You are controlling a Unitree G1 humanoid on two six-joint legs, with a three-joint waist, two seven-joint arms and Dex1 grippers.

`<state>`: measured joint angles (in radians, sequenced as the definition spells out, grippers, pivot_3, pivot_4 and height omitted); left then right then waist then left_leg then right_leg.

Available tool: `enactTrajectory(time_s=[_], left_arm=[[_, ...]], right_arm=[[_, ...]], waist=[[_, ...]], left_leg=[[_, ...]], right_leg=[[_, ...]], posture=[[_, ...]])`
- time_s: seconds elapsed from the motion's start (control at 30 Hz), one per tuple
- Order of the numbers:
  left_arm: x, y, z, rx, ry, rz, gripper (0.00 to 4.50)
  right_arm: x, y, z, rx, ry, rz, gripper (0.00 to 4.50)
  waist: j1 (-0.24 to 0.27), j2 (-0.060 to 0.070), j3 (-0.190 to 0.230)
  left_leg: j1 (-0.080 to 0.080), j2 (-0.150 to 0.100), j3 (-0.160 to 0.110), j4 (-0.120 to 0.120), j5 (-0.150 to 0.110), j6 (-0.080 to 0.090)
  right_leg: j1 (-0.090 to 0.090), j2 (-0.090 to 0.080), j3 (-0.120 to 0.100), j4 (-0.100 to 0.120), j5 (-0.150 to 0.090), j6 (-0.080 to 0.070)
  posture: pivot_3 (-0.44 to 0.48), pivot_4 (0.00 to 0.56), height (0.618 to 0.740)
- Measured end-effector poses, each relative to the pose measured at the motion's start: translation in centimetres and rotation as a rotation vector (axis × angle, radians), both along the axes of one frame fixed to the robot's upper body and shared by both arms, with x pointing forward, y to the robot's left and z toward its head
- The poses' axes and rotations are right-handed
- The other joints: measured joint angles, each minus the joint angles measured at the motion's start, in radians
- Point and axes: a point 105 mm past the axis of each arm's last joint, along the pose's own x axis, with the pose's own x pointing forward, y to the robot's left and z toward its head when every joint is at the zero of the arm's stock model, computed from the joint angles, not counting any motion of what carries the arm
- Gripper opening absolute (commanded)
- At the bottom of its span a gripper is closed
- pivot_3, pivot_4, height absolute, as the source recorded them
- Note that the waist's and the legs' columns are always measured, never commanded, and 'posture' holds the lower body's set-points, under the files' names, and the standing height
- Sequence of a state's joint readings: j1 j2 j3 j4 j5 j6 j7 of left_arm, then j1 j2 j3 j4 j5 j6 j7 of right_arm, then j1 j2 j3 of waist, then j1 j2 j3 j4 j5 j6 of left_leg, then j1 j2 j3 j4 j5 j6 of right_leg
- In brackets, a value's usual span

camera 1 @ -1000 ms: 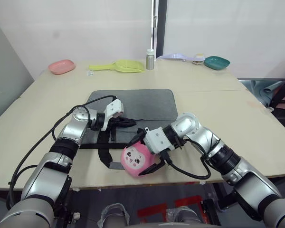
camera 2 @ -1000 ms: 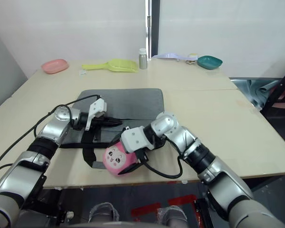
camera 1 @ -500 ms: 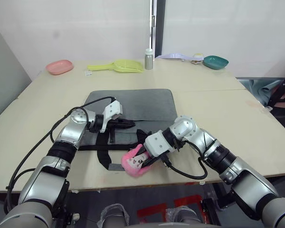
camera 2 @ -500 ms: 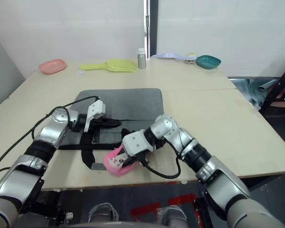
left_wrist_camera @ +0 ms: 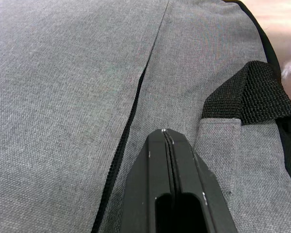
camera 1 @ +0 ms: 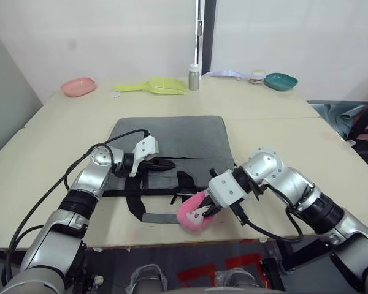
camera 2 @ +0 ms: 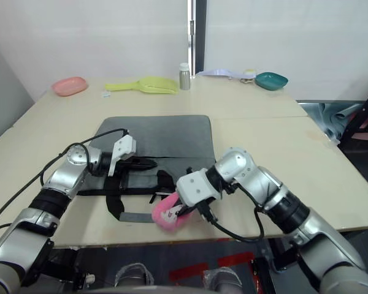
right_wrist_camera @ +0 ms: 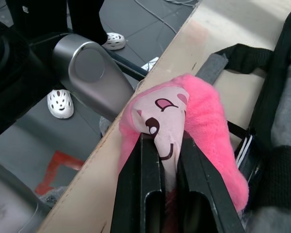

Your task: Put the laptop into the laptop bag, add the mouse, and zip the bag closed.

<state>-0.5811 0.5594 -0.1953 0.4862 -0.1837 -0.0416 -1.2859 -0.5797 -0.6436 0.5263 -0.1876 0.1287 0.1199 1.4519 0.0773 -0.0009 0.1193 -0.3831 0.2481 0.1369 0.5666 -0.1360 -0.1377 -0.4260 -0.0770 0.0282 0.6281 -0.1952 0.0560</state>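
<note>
Plush toy, round, pink and face-printed (camera 1: 193, 211), squeezed between my right gripper's (right_wrist_camera: 161, 145) black fingers at the near table edge, lower centre.

My left gripper (left_wrist_camera: 167, 141), fingers pressed together on nothing, rests on the flat grey fabric laptop bag (camera 1: 172, 138) just beside its black zipper line, mid-frame. The bag's black strap handles (camera 1: 138, 205) trail toward the pale tabletop's (camera 1: 282, 141) front edge; bare surface stretches right of the bag.
</note>
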Motion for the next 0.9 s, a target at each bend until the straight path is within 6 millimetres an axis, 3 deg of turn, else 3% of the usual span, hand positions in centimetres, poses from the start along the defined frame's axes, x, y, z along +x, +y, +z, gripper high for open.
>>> enactTrajectory(time_s=[0.43,0.63,0.9], left_arm=[[-0.1,0.1,-0.6,-0.009,-0.011,0.006,0.00],[0.0,-0.2,-0.6,-0.018,-0.007,0.004,0.00],[0.0,-0.6,-0.6,-0.027,-0.006,-0.007,0.00]], right_arm=[[-0.3,-9.7,-0.9,-0.171,0.028,-0.270,0.03],[0.3,-12.9,-0.5,-0.188,0.015,-0.372,0.03],[3.5,-15.2,0.4,-0.169,-0.067,-0.470,0.03]], waist=[[0.004,0.004,-0.010],[0.006,0.004,-0.011],[0.009,0.005,-0.011]], left_leg=[[0.003,0.000,0.006,-0.006,0.000,0.000],[0.002,0.000,0.007,-0.006,0.000,0.001],[0.001,-0.001,0.008,-0.006,-0.001,0.002]], right_leg=[[0.001,0.000,0.004,-0.005,-0.001,0.002],[0.001,-0.001,0.004,-0.006,-0.001,0.002],[0.000,-0.002,0.003,-0.008,-0.001,0.002]], posture=[[0.000,0.150,0.740],[0.000,0.150,0.740],[0.000,0.150,0.740]])
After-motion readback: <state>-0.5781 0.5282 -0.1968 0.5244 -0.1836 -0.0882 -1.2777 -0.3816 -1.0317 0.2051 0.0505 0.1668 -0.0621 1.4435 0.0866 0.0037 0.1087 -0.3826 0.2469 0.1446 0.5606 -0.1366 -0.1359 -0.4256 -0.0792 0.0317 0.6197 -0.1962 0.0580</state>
